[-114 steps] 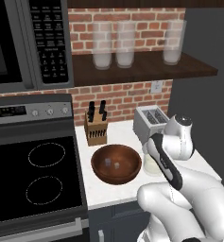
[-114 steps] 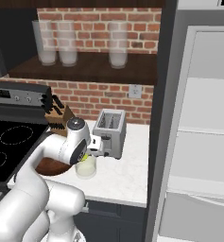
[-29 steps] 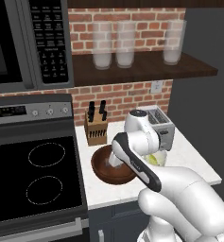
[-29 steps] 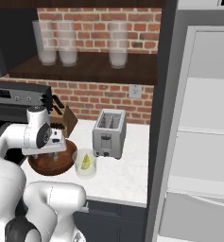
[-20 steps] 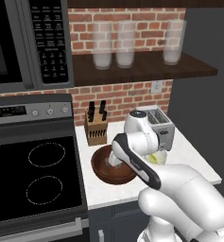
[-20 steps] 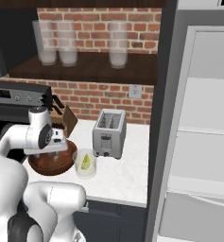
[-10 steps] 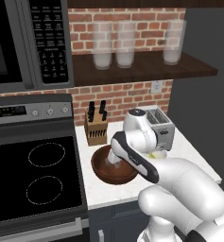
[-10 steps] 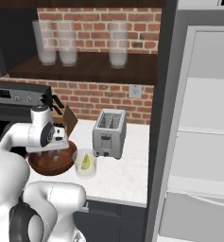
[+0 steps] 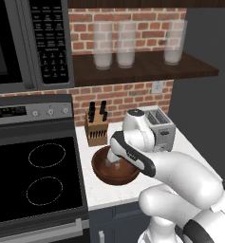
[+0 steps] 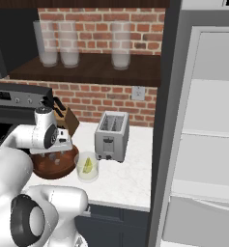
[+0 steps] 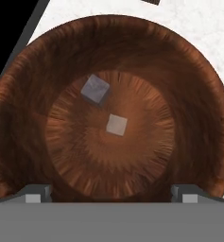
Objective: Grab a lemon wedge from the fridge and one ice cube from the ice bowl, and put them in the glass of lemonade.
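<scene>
2 ice cubes (image 11: 116,125) lie in the ice bowl (image 11: 193,94) beneath the gripper (image 11: 111,193), jaws wide and empty.

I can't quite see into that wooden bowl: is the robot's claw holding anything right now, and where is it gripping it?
Nothing. The gripper is open above the ice bowl; two ice cubes lie loose on its bottom.

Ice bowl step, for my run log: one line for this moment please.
gripper: open, over ice bowl | ice cubes: two inside | lemon wedge: in glass
</scene>
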